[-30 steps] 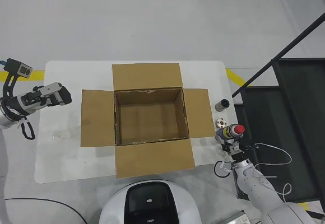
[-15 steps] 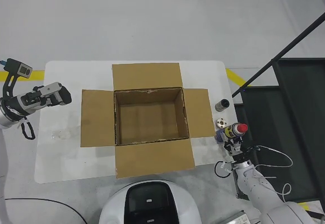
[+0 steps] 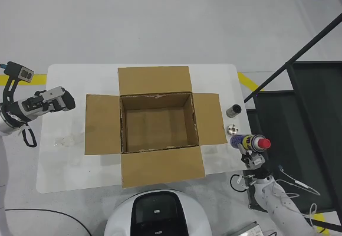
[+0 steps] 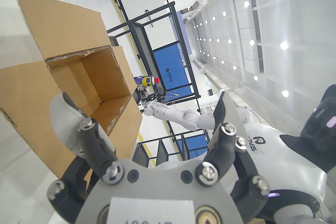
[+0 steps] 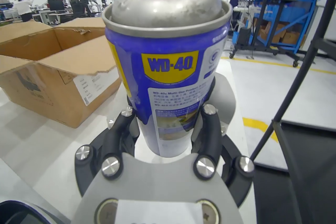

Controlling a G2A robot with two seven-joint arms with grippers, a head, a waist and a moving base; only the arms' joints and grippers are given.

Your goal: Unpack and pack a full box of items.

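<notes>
An open cardboard box [image 3: 158,121] with all flaps spread stands in the middle of the white table [image 3: 71,171]; its inside looks bare. My right gripper [image 3: 252,157] is shut on a blue spray can [image 3: 247,142] with a red cap, held over the table's right edge with the cap pointing right. In the right wrist view the spray can [image 5: 168,57] stands between my right gripper [image 5: 168,114] fingers, with the box [image 5: 52,64] beyond. My left gripper [image 3: 58,100] hangs open and holds nothing, left of the box. The left wrist view shows my left gripper [image 4: 143,104], the box [image 4: 86,78] and the far spray can [image 4: 145,80].
A small dark cylinder [image 3: 234,110] and a small round metal part [image 3: 233,128] sit on the table right of the box. A black metal rack [image 3: 301,141] stands close beside the table's right edge. Bare table lies left of and in front of the box.
My right gripper has carried the spray can to the right and a little toward the front, tipping it only a little. The left arm has kept still.
</notes>
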